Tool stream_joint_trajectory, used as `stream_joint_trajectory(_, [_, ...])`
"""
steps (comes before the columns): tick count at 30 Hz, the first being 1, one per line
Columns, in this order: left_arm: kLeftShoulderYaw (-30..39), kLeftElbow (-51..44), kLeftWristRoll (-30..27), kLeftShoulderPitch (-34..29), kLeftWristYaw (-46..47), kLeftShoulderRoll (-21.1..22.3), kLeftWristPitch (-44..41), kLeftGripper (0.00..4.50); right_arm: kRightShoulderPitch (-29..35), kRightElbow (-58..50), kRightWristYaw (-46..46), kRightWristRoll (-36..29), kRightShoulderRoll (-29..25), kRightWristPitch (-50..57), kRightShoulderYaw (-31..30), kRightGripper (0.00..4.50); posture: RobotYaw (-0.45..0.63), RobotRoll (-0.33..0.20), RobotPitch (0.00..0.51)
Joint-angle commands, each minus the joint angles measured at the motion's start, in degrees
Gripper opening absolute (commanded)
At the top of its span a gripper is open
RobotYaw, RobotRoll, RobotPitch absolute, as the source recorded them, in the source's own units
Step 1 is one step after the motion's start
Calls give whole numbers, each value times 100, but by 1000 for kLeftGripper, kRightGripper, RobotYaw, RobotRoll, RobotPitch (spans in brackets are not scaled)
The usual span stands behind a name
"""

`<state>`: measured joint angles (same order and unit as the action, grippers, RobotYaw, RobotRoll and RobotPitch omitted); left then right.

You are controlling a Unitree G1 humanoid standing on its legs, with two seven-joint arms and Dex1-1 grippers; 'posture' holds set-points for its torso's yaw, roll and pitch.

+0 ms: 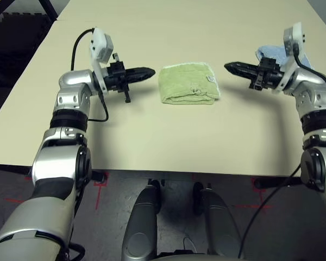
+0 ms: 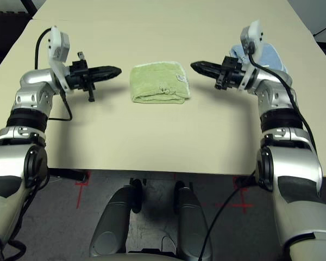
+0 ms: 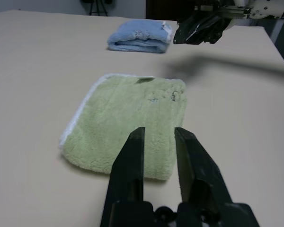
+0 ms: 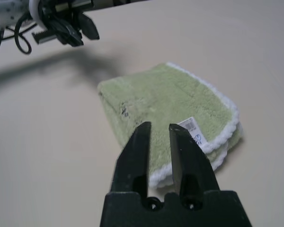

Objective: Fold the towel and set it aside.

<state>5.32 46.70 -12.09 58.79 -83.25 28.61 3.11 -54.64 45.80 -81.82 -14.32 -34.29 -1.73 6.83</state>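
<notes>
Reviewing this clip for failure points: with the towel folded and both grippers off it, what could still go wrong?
The green towel lies folded mid-table, not yet aside; both grippers, left gripper and right gripper, hover empty. A one-sided grab could likely unfold its loose layers. The blue towel sits near the right arm, so moving that way might bump it.

Both silver forearms raised over worktop (image 1: 152, 147), elbows out, wrists bent inward. Left tool (image 1: 150, 72) level, pointing toward robot's right; fingers (image 3: 131, 156) slightly parted, narrow gap between them, nothing held. Right tool (image 1: 229, 67) level, pointing toward robot's left, facing left tool; fingers (image 4: 137, 151) slightly parted, narrow gap, nothing held. Tool tips well apart, at about same height. White camera housings sit atop both wrists.
</notes>
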Motion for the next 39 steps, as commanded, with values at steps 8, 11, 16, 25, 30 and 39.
stream_joint_trajectory(8, [-296,-195,8,-337,-451,247,628,4500,419,234,-767,461,-864,-1253,-396,4477,46,0,237])
stream_joint_trajectory(11, [-319,-137,7,-333,-471,289,665,4500,438,328,-753,436,-958,-1285,-370,4477,44,0,234])
stream_joint_trajectory(16, [-303,75,12,-283,-514,337,750,4500,490,237,-651,240,-946,-1024,-240,4477,35,0,230])
stream_joint_trajectory(25, [-215,382,-89,127,-92,323,-374,4500,661,-188,-376,-110,-833,-487,-96,4477,31,0,232])
stream_joint_trajectory(30, [-37,952,-118,856,1386,337,-3483,4500,804,-490,-291,-202,-799,-363,-72,4477,24,0,235])
stream_joint_trajectory(39, [246,1483,-417,1533,2123,113,-5971,4500,944,-849,-152,-347,-834,-164,-47,4477,2,0,249])
